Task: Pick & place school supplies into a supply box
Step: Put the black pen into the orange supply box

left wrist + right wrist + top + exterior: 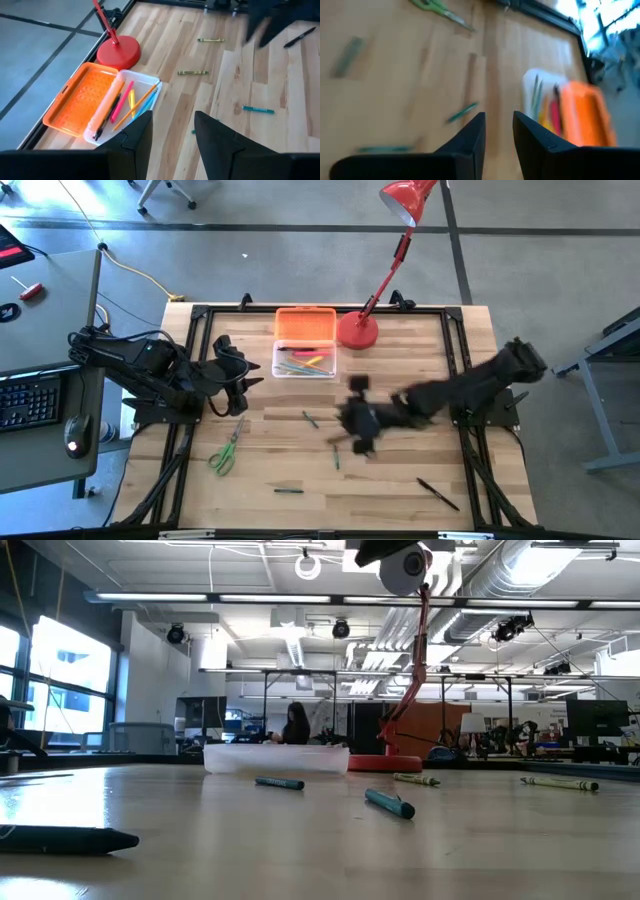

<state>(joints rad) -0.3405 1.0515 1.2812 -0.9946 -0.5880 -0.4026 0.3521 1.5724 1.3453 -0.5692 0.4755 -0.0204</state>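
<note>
The pencil case (305, 343) has a bright orange lid (82, 97) dotted with small bumps and a clear, pale base (134, 107). Inside lie a pink pen (122, 102), a yellow one (132, 102), an orange pencil (136, 106) and a black pen (106, 117). Beside it stands a red lamp (385, 265). The table (270, 465) is light striped wood with a black frame. Scissors (226, 450) have green handles. Green crayons (193, 72) and a teal one (258, 109) lie loose. Both arms are dark.
</note>
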